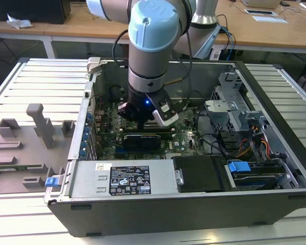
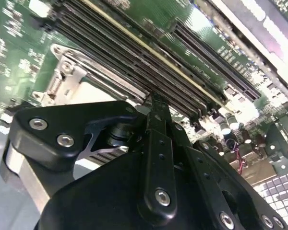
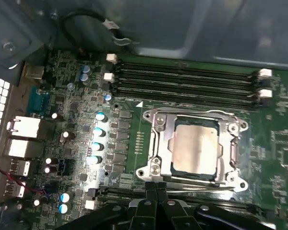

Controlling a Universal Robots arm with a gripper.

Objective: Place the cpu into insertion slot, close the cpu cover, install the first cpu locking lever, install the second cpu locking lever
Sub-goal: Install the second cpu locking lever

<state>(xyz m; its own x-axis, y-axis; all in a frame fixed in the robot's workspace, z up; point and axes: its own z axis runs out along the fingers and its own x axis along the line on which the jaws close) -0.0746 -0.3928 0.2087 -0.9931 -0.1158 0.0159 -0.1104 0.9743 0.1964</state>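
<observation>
The silvery cpu (image 3: 194,143) lies flat in the insertion slot, whose dark rim (image 3: 178,169) peeks out along one edge. The cpu cover (image 3: 231,143) is folded down over it as a metal frame. Thin wire levers run along two opposite sides of the frame, one by the memory slots (image 3: 192,113) and one on the other side (image 3: 201,186). My gripper (image 3: 156,188) is shut, its black fingertips together and touching the end of that second lever at the frame's corner. In the second wrist view the fingertips (image 2: 156,103) stand beside the socket frame (image 2: 69,72). The arm reaches down into the open computer case (image 1: 143,113).
Long black memory slots (image 3: 182,81) run close beside the socket. Capacitors (image 3: 100,132) and rear ports (image 3: 24,127) stand on its other side. In the case lie a power supply (image 1: 122,178), a drive cage (image 1: 234,107) and loose cables (image 1: 214,138). A grey fixture (image 1: 35,127) sits on the table.
</observation>
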